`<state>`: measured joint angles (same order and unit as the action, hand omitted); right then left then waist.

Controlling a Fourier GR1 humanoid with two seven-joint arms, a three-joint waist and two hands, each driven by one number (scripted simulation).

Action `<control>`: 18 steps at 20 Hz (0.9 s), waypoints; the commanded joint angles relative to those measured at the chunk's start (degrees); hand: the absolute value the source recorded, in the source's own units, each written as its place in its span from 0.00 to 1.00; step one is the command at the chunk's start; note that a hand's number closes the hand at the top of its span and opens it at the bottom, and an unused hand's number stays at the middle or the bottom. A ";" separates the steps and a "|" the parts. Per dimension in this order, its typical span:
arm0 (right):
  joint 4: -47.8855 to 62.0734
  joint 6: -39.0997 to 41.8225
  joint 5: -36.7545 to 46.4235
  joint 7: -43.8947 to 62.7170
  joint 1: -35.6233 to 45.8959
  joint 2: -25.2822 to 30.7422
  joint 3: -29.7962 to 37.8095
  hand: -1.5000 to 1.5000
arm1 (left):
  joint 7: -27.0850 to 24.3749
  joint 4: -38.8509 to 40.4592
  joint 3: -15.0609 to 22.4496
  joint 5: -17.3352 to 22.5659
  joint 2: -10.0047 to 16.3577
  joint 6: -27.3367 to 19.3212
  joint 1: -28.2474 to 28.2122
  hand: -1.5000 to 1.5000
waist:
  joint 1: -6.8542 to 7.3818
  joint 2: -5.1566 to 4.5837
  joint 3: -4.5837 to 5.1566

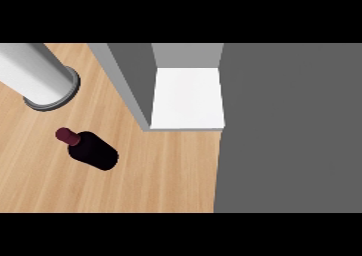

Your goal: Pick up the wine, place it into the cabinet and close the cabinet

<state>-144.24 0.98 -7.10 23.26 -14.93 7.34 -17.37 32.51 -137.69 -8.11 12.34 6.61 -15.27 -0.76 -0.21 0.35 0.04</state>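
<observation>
Wine bottle [92,150], dark glass with a maroon cap, sits on the wooden counter [162,175], its cap toward the view's upper left. It is apart from the cabinet [188,97], whose white inner floor shows beside a slanting grey panel [128,82]. A pale cylinder [32,70], ringed in grey at its end, is near the cap. Neither hand appears, so their pose cannot be told.

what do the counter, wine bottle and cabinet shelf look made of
Counter: light wood, matte, with grain streaks running along it. Wine bottle: probably dark glass, with a near-black body and a maroon cap; no clear shine shows. Cabinet shelf: plain white and matte, perhaps painted board.
</observation>
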 commanded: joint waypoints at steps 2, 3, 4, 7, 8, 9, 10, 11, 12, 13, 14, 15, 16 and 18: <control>-12.62 1.87 -4.14 1.00 -8.44 1.08 -1.34 0.00 | -4.61 1.18 -0.74 1.08 -1.41 3.11 -4.28 0.00 | -0.54 -0.04 -0.02; -8.88 -0.76 -3.40 3.81 -1.09 -0.45 -0.42 0.00 | -9.61 4.24 -1.89 3.96 -2.12 7.07 -6.91 0.00 | 0.23 -0.23 0.06; -11.29 0.92 -5.49 2.09 -5.63 0.75 0.94 0.00 | -10.08 5.21 -2.60 4.08 -1.91 7.39 -6.78 0.00 | -0.22 -0.15 0.02; -11.44 2.19 -6.25 1.89 -6.31 1.47 1.66 0.00 | -12.38 6.57 -1.65 2.20 -2.58 8.54 -7.64 0.00 | -0.32 -0.18 -0.03; -9.49 1.15 -4.77 2.27 -3.17 0.40 0.67 0.00 | -13.44 14.38 -9.47 9.21 1.33 11.15 -3.36 0.00 | -0.30 -0.31 0.05; -12.29 -0.18 -4.01 5.54 -3.02 0.35 0.02 0.00 | -11.49 10.42 -5.36 6.05 -0.23 9.72 -4.73 0.00 | -0.19 -0.24 0.01; -12.04 0.11 -5.79 5.24 -2.41 0.12 0.07 0.00 | -12.40 15.33 -4.79 4.87 0.55 9.43 -0.31 0.00 | -0.82 -0.35 0.01; -10.52 2.26 -9.68 2.75 -3.93 1.56 5.02 0.00 | -16.05 14.67 -2.31 3.11 -2.70 10.91 -6.02 0.00 | -0.48 -0.30 -0.04; -9.69 0.35 -3.33 2.54 -3.87 -0.88 -0.93 0.00 | -17.54 19.15 -5.78 5.82 -0.37 13.10 -3.95 0.00 | -0.48 -0.28 0.02; -7.80 1.22 -2.97 -0.18 -4.66 -1.26 -1.43 0.00 | -18.42 19.40 -3.25 3.16 -2.41 12.33 -5.59 0.00 | -0.43 -0.26 -0.01; -10.87 1.74 -7.32 2.73 -4.03 0.54 2.39 0.00 | -21.44 22.73 -4.65 4.77 -2.45 14.19 -5.85 0.00 | -0.56 -0.31 0.01; -8.80 2.88 -6.24 -0.64 -5.70 0.01 1.27 0.00 | -20.78 25.03 -7.56 5.34 -0.18 13.53 -2.37 0.00 | -0.67 -0.30 -0.03; -10.40 3.39 -9.38 1.21 -4.20 1.39 5.00 0.00 | -22.37 27.00 -6.64 2.20 -0.86 12.18 -1.58 0.00 | -0.89 -0.40 -0.04; -8.91 3.55 -7.36 -0.85 -6.61 0.18 3.06 0.00 | -24.92 28.42 -8.48 2.07 -0.96 12.04 -2.45 0.00 | -0.62 -0.28 -0.04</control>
<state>-143.81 3.78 -6.87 20.00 -17.39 6.77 -15.97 11.65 -114.49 -14.28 15.41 5.31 -3.43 -4.06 -0.82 0.05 0.02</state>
